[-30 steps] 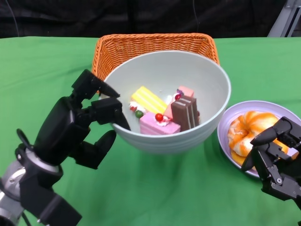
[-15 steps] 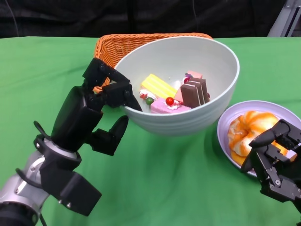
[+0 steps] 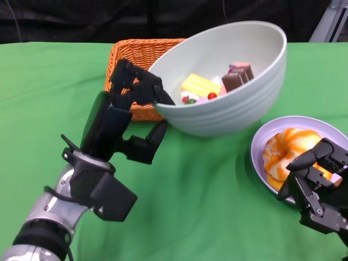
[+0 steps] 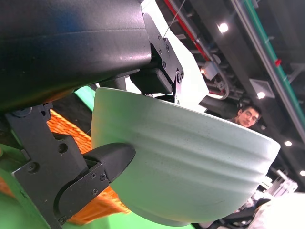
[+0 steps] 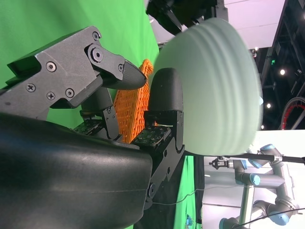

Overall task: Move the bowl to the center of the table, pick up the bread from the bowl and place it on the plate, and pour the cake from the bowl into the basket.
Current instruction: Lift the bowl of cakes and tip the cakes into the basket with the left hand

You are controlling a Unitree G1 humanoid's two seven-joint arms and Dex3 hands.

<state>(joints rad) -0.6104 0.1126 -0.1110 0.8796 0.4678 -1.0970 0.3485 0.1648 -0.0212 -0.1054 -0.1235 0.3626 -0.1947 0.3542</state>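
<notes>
While raised over the basket (image 3: 136, 60), left hand (image 3: 128, 111) pinching tilted bowl (image 3: 239, 103) rim, right hand (image 3: 318, 182) empty, fingers loosely curled.

Black hands on silver forearms

The left hand (image 3: 117, 128) is matte black and blocky, with a thin black cable looped at its wrist and a ringed silver forearm; the right hand (image 3: 318, 182) shows small silver screws on its fingers (image 5: 102, 67).
</notes>
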